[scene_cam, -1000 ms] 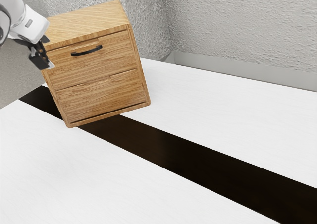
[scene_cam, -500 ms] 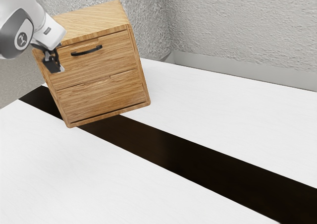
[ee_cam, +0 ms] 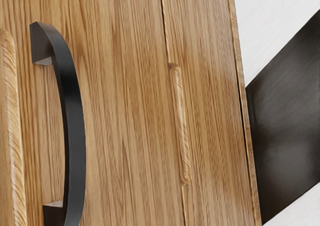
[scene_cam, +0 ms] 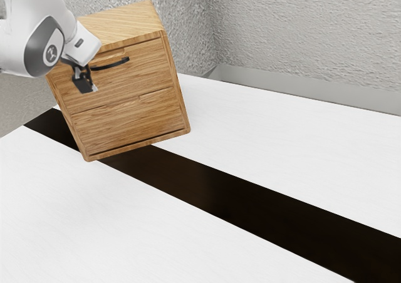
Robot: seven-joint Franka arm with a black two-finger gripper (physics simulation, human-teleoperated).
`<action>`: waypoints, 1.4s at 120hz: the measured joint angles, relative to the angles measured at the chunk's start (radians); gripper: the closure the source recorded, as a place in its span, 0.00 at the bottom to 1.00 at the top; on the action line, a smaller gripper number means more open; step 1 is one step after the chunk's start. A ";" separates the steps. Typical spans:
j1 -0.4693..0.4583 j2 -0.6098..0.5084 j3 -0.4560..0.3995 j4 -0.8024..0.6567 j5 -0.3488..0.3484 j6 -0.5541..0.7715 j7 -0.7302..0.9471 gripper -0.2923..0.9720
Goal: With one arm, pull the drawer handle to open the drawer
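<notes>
My black claw [scene_cam: 84, 84] hangs at the upper drawer front [scene_cam: 136, 71] of the oak-grain wooden cabinet [scene_cam: 128, 117], just beside the curved black handle [ee_cam: 76, 131]. Apart or together, I cannot tell. The drawer looks shut on the white counter [scene_cam: 282, 126]. By my judgement, gripping and the whole pull remain.

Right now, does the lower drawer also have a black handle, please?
No, the black handle sits on the upper drawer; the lower drawer shows a wooden ridge.

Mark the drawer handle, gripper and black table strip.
drawer handle [scene_cam: 116, 62]: exterior view, middle of its visible bar.
gripper [scene_cam: 85, 86]: exterior view, its lower tip.
black table strip [scene_cam: 250, 208]: exterior view, middle of the strip.
</notes>
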 joint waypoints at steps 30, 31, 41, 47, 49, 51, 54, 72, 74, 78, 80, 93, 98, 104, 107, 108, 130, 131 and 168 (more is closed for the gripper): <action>0.018 0.066 -0.004 0.043 -0.097 0.011 0.009 0.23; 0.019 0.068 -0.004 0.045 -0.099 0.011 0.009 0.23; 0.024 0.085 -0.008 0.053 -0.114 0.016 0.011 0.23; 0.024 0.092 -0.011 0.061 -0.122 0.019 0.012 0.23; 0.024 0.095 -0.012 0.063 -0.124 0.019 0.013 0.23; 0.025 0.099 -0.012 0.066 -0.126 0.020 0.013 0.23; 0.025 0.106 -0.013 0.072 -0.128 0.021 0.014 0.23; 0.027 0.149 -0.014 0.102 -0.135 0.034 0.016 0.23; 0.029 0.153 -0.014 0.104 -0.137 0.035 0.016 0.23; 0.035 0.160 -0.015 0.106 -0.143 0.037 0.017 0.23; 0.039 0.163 -0.015 0.106 -0.146 0.038 0.017 0.23; 0.047 0.177 -0.022 0.107 -0.159 0.043 0.018 0.22; 0.047 0.177 -0.028 0.104 -0.164 0.044 0.019 0.23; 0.048 0.176 -0.033 0.101 -0.167 0.045 0.019 0.23; 0.048 0.174 -0.035 0.099 -0.168 0.045 0.019 0.23; 0.048 0.173 -0.036 0.098 -0.168 0.045 0.019 0.23; 0.047 0.127 -0.045 0.063 -0.164 0.039 0.021 0.28; 0.047 0.124 -0.045 0.062 -0.164 0.038 0.021 0.28; 0.046 0.038 -0.071 -0.008 -0.166 -0.010 0.023 0.24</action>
